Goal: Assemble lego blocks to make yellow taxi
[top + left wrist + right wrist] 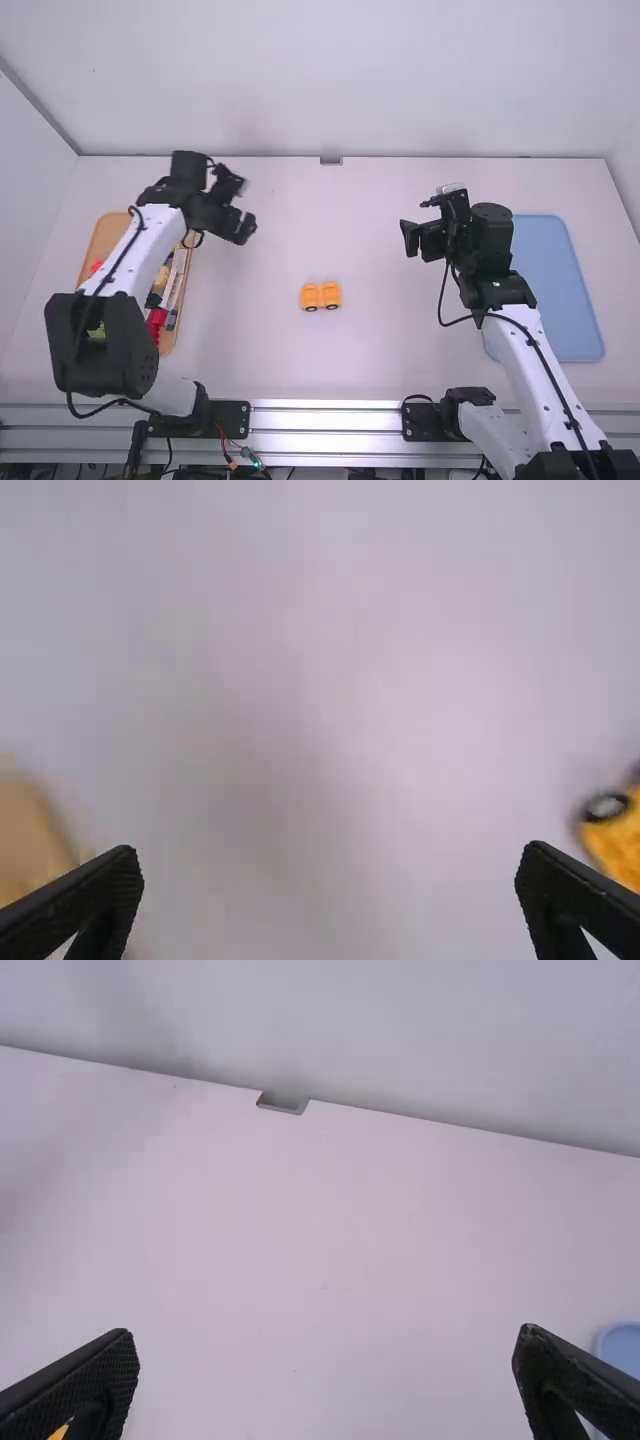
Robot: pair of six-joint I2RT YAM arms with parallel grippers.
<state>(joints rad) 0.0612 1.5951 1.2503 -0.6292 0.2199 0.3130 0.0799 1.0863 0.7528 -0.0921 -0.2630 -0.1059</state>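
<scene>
Two yellow-orange wheeled pieces (320,296) stand side by side at the middle of the table in the high view; whether they are joined I cannot tell. My left gripper (243,207) is above the table, up and left of them, just right of the wooden tray. In the left wrist view the left gripper (330,865) is open and holds nothing, with a yellow piece (615,840) by its finger. My right gripper (408,238) is up and right of the yellow pieces. The right gripper (326,1345) stands open and bare in the right wrist view.
A wooden tray (107,232) with several coloured blocks lies at the left, partly under the left arm. At the right, behind the right arm, is a blue tray (562,290). A wall (350,80) rises behind the table's far edge.
</scene>
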